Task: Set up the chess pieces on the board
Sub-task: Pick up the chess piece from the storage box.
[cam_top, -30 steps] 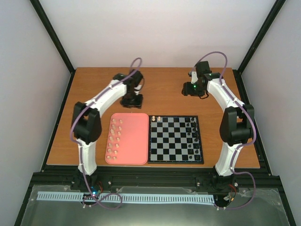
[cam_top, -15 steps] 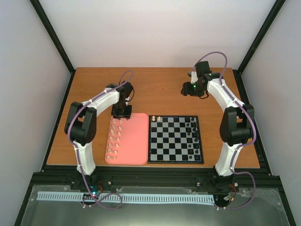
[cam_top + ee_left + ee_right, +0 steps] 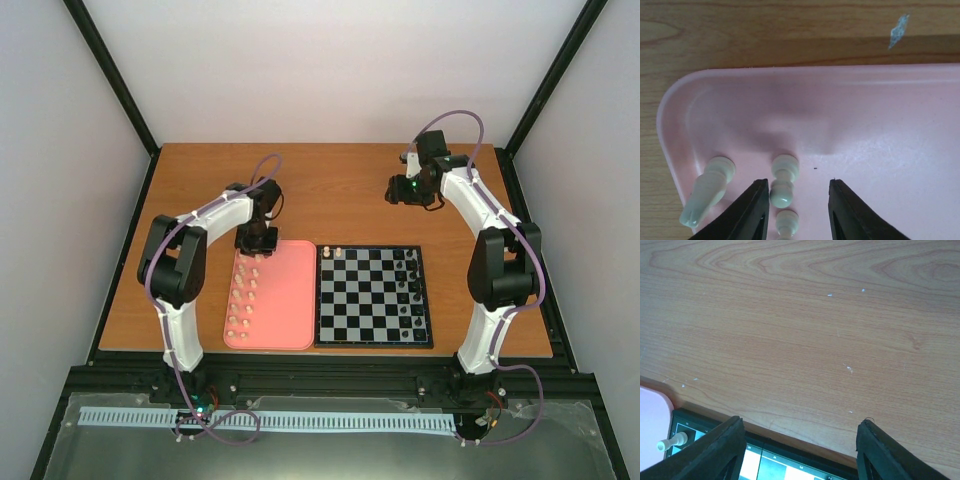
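The chequered board [image 3: 373, 296] lies at table centre with two cream pieces [image 3: 332, 251] on its far-left squares. Several cream chess pieces [image 3: 242, 296] stand in two columns on the left side of the pink tray [image 3: 285, 300]. My left gripper [image 3: 255, 240] hovers low over the tray's far-left corner, open; in the left wrist view [image 3: 796, 202] a cream pawn [image 3: 782, 180] stands between the fingers, close to the left finger [image 3: 750, 212], not clamped. Another cream piece [image 3: 707, 190] stands left of it. My right gripper [image 3: 400, 190] is open and empty over bare table beyond the board [image 3: 765, 460].
Small black chess figures [image 3: 408, 290] line the board's right columns. The wooden table [image 3: 340, 190] is bounded by black frame rails. A cream piece [image 3: 672, 441] shows at the board's corner in the right wrist view, beside the tray's corner [image 3: 652, 415].
My left arm has swung left and toward the near side, from bare table behind the tray down over the tray's far-left corner. The right arm has not moved.
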Motion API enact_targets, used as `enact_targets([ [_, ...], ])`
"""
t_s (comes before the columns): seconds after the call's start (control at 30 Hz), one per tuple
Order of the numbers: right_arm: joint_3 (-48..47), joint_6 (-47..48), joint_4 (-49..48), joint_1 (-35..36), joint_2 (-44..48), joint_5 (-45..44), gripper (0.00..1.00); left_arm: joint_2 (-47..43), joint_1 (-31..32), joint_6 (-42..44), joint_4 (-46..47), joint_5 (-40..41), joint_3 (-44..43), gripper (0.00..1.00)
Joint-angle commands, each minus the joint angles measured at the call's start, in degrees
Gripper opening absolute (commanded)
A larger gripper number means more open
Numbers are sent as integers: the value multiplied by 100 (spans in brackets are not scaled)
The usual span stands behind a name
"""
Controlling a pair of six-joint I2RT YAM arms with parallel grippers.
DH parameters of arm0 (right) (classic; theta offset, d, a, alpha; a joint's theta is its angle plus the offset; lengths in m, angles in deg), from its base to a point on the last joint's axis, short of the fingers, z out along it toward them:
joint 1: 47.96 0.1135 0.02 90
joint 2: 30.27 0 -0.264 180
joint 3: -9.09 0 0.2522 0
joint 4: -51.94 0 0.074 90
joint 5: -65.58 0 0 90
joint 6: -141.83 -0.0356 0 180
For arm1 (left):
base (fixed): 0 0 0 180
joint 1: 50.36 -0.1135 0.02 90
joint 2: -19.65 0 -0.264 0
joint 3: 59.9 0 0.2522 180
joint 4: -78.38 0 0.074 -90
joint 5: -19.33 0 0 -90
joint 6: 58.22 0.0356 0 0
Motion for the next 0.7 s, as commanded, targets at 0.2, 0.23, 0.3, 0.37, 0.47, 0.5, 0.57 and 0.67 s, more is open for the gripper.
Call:
enact_targets([
  [0.2, 28, 57, 9, -33, 193, -2, 61, 221, -88, -29, 226, 48, 57, 24],
  [0.23, 26, 63, 17, -37, 194, -15, 61, 238, -90, -27, 229, 50, 65, 24],
  [0.3, 20, 67, 11, -36, 199, -26, 61, 268, -112, -11, 257, 35, 68, 23],
  [0.37, 14, 68, 23, -34, 190, -36, 61, 290, -122, 2, 268, 8, 54, 22],
  [0.47, 10, 68, 28, -39, 188, -53, 61, 321, -122, 19, 256, -21, -3, 16],
  [0.5, 9, 65, 21, -40, 189, -54, 61, 329, -122, 21, 256, -21, -13, 14],
  [0.57, 2, 61, 27, -42, 185, -59, 61, 354, -122, 36, 238, -30, -58, 10],
  [0.67, 2, 50, 18, -35, 180, -46, 61, 373, -117, 59, 181, -39, -127, 5],
])
